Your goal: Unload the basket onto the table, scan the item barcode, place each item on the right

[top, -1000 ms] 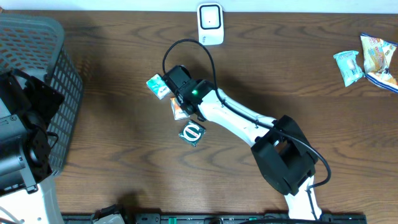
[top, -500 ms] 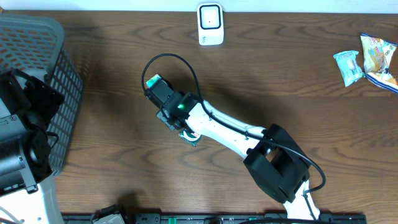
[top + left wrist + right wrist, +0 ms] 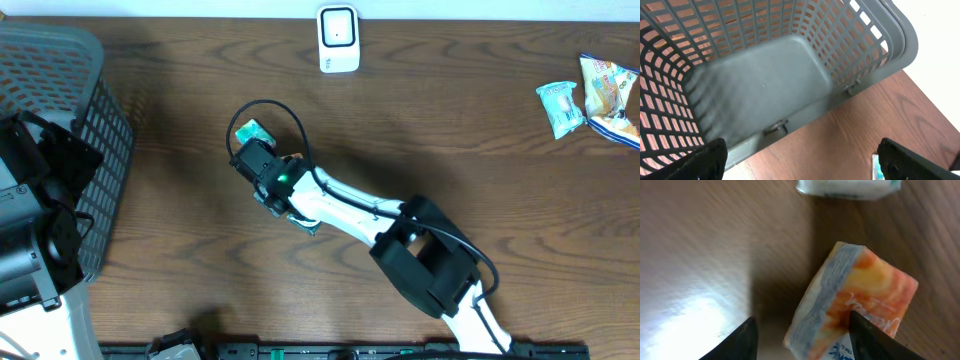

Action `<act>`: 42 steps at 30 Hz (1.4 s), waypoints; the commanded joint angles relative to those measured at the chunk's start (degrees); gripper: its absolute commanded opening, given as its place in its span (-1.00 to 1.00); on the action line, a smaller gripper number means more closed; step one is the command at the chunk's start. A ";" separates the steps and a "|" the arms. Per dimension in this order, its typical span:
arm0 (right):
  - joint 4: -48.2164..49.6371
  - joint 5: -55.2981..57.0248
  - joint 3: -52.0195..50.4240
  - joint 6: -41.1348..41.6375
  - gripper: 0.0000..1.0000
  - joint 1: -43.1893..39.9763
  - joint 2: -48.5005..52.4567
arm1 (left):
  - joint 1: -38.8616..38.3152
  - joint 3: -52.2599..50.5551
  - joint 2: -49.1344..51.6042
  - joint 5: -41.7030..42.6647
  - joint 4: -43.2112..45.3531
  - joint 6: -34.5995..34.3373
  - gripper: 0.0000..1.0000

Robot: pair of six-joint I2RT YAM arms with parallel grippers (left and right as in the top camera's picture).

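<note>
— Brown wood worktop [image 3: 480, 180] fills the view from above, yes? What is the biggest thing on it?
— The grey plastic basket [image 3: 95, 110], at the left edge. The left fingers [image 3: 705, 160] hang above its opening, spread wide, with nothing between them.
— And the right arm [image 3: 350, 210]?
— It reaches from the near edge across to the left of the middle, its wrist low over the wood.
— Where is the white scanner [image 3: 338, 38]?
— It stands at the far edge, in the middle, well apart from the arm. Some snack packets [image 3: 590, 95] lie near the far right corner.
— Now the item.
— The orange packet [image 3: 860, 295] lies on the worktop between the right fingers [image 3: 742, 342]. They are partly open. One finger is at the packet. The other stands off from it with bare wood between, so it is not gripped.
— Anything smaller?
— A teal-and-white packet [image 3: 252, 130] lies just beyond the fingers, apart from the orange one.
</note>
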 commanded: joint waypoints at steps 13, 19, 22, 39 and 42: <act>-1.07 8.35 -0.59 -0.33 -0.03 -1.31 0.81 | 0.20 0.09 0.02 -0.33 -0.22 -0.50 0.90; -0.07 6.51 -0.59 -1.90 -0.17 -2.16 0.83 | 0.20 0.09 0.02 -0.33 -0.22 -0.48 0.90; 0.02 3.45 -0.59 -1.95 -0.44 -3.17 1.42 | 0.20 0.09 0.02 -0.33 -0.22 -0.50 0.90; -8.52 -10.84 8.24 0.50 -0.99 -8.98 -0.46 | 0.20 0.09 0.02 -0.33 -0.22 -0.50 0.90; -13.33 -25.07 13.29 0.46 -0.98 -13.49 -0.72 | 0.20 0.09 0.02 -0.33 -0.22 -0.48 0.90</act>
